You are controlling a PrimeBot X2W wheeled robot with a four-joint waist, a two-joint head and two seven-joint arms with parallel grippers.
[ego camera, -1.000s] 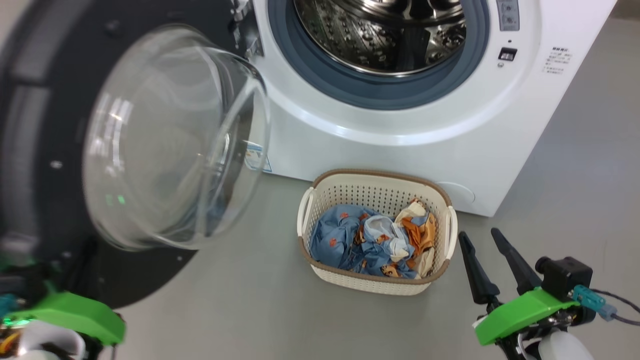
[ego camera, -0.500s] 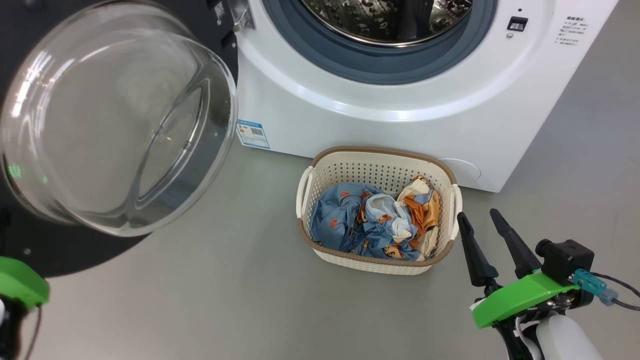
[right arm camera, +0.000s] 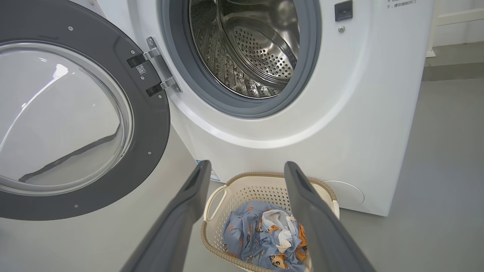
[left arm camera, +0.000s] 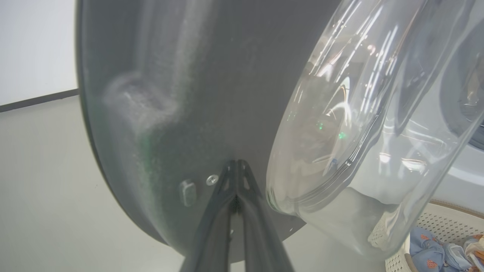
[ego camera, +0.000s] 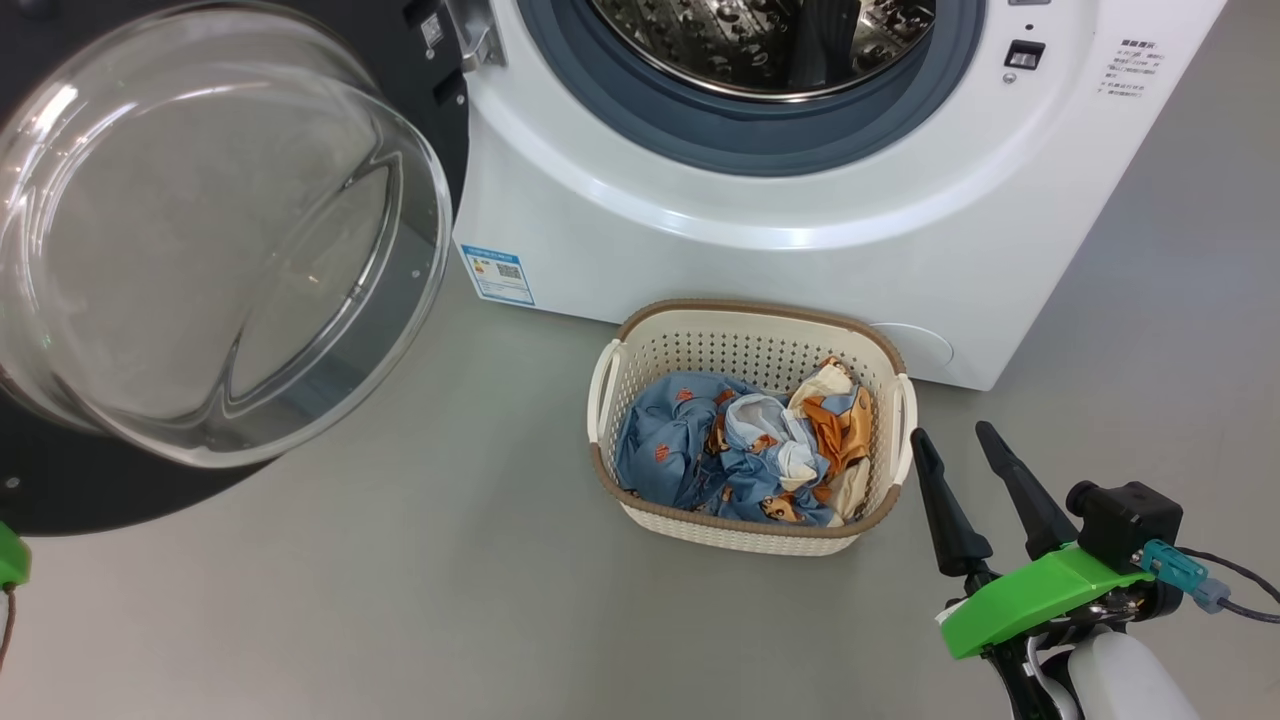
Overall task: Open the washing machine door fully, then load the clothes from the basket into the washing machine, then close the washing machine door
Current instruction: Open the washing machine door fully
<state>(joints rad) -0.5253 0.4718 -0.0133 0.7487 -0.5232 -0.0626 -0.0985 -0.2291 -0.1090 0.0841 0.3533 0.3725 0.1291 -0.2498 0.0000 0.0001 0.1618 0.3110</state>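
I see door [ego camera: 210, 230] wide open, clothes [ego camera: 740, 450] in basket [ego camera: 750, 310]. Left gripper [left arm camera: 236, 164] clenched, empty, near door; right gripper [ego camera: 950, 432] spread beside basket.

Clothes [right arm camera: 264, 236] in cream basket [right arm camera: 245, 190]

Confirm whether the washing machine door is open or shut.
Open. The washing machine door is swung wide on its hinge, baring the steel drum; the clothes lie in the basket.
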